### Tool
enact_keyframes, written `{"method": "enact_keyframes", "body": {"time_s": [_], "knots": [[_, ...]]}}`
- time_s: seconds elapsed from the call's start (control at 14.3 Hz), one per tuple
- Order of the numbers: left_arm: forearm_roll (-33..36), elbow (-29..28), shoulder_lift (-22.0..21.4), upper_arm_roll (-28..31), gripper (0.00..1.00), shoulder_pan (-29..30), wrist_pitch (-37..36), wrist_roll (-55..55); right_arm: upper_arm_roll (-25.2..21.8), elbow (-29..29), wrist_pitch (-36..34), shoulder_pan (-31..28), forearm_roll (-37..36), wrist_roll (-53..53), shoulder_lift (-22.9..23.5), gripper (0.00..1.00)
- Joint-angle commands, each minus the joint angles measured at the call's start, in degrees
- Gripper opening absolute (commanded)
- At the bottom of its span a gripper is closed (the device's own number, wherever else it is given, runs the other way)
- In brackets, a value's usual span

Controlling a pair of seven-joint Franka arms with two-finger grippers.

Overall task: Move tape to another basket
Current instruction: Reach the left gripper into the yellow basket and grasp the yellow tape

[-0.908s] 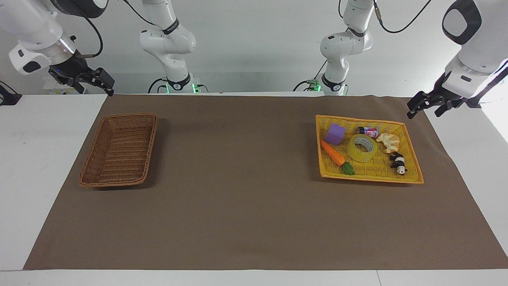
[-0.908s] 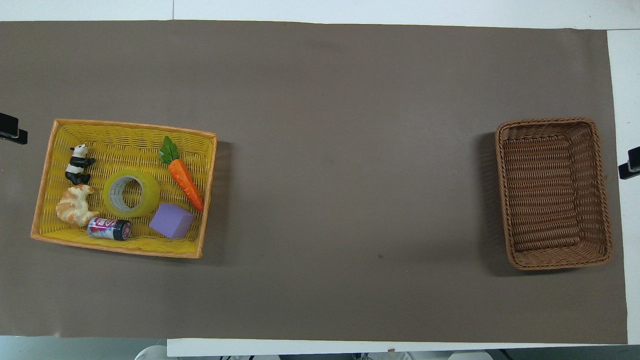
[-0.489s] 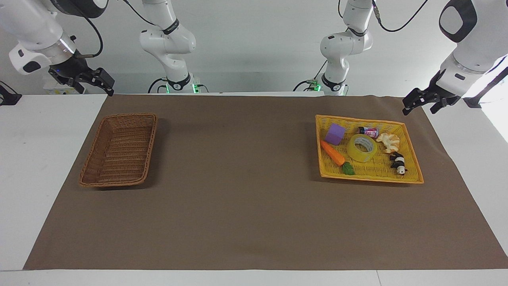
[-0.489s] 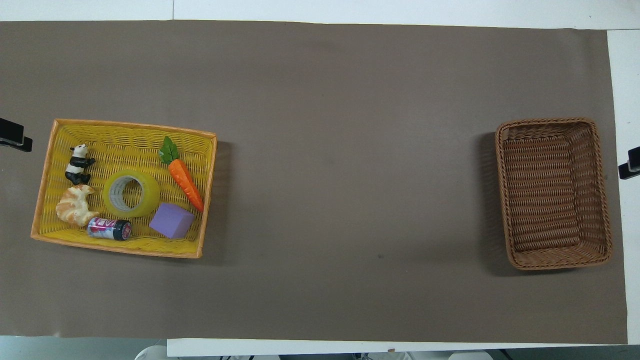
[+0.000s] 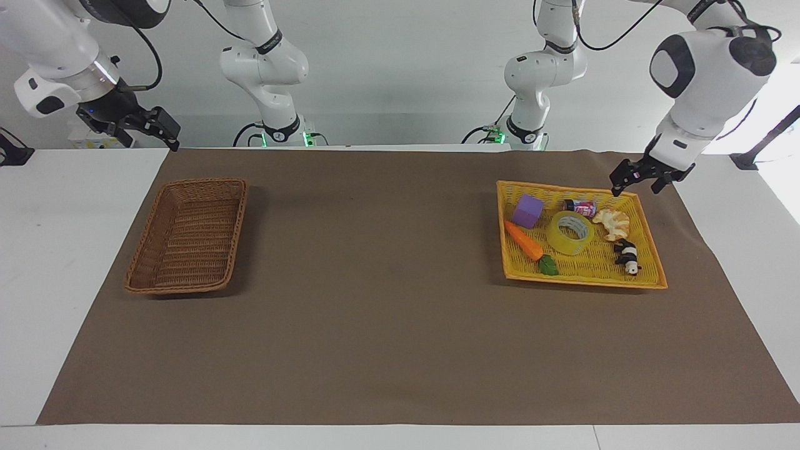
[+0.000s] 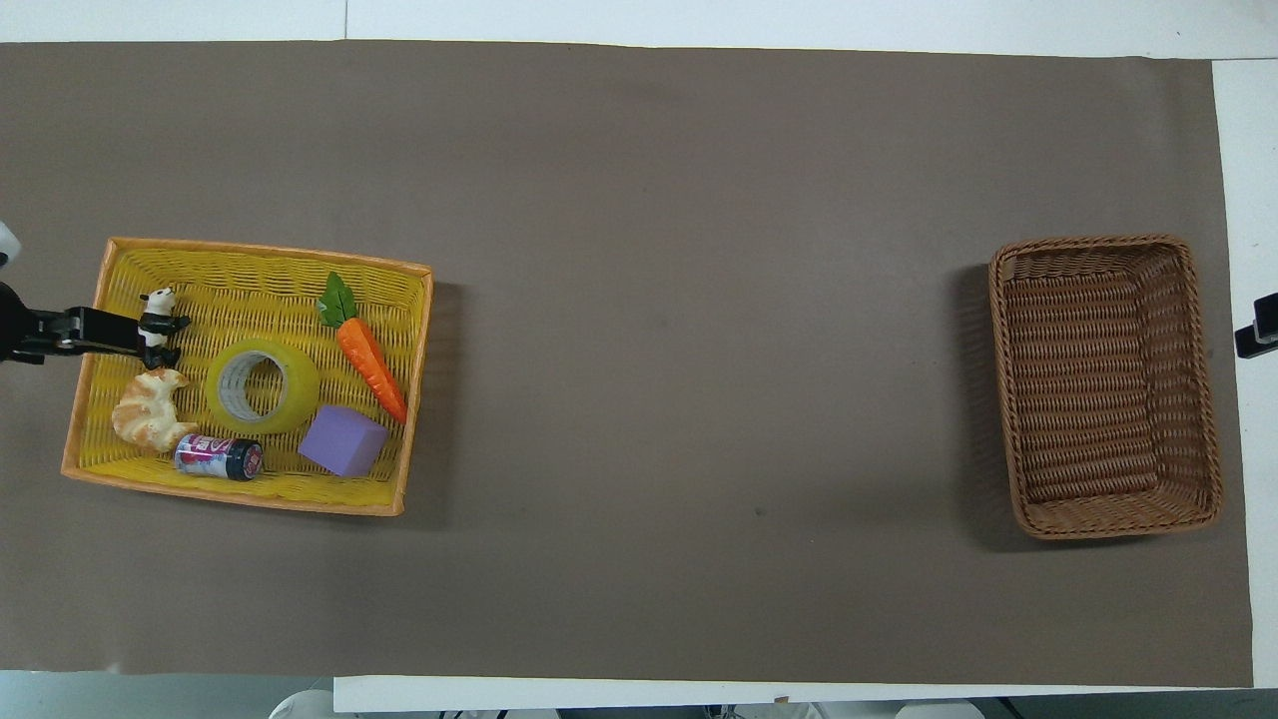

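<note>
1. Black-fingered and spread wide, our left gripper (image 5: 636,179) hangs empty over the yellow basket (image 5: 650,244) rim.
2. Translucent yellow, the tape (image 5: 570,233) lies flat mid-basket, among a purple block (image 5: 528,210), carrot (image 5: 524,240) and can (image 5: 580,205).
3. We judge it light, stiff and slick; one finger inside the core, one outside the wall.
4. Our right gripper (image 5: 145,127) waits open near the brown basket (image 5: 187,234).

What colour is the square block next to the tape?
Purple. The block shows best in the overhead view.
</note>
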Motion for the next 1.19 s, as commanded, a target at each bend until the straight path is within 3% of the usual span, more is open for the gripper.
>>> {"method": "enact_keyframes", "body": {"time_s": [0.0, 0.14, 0.28, 1.12], "knots": [[0.1, -6.53, -1.12, 0.07, 0.92, 0.19, 5.77, 0.18, 0.11, -1.51, 0.38, -0.06, 0.15, -1.05, -1.27, 1.0], [0.1, -10.22, 0.72, 0.07, 0.83, 0.29, 10.16, 0.18, 0.11, -1.51, 0.38, -0.15, 0.15, -1.05, -1.27, 1.0], [0.1, -12.6, 2.22, 0.07, 0.83, -0.33, 15.53, 0.09, 0.03, -1.51, 0.38, -0.06, 0.15, -1.05, -1.27, 1.0], [0.1, -18.06, 9.68, 0.07, 0.82, -0.41, 27.84, -0.43, 0.03, -1.51, 0.38, -0.15, 0.15, -1.05, -1.27, 1.0]]}}
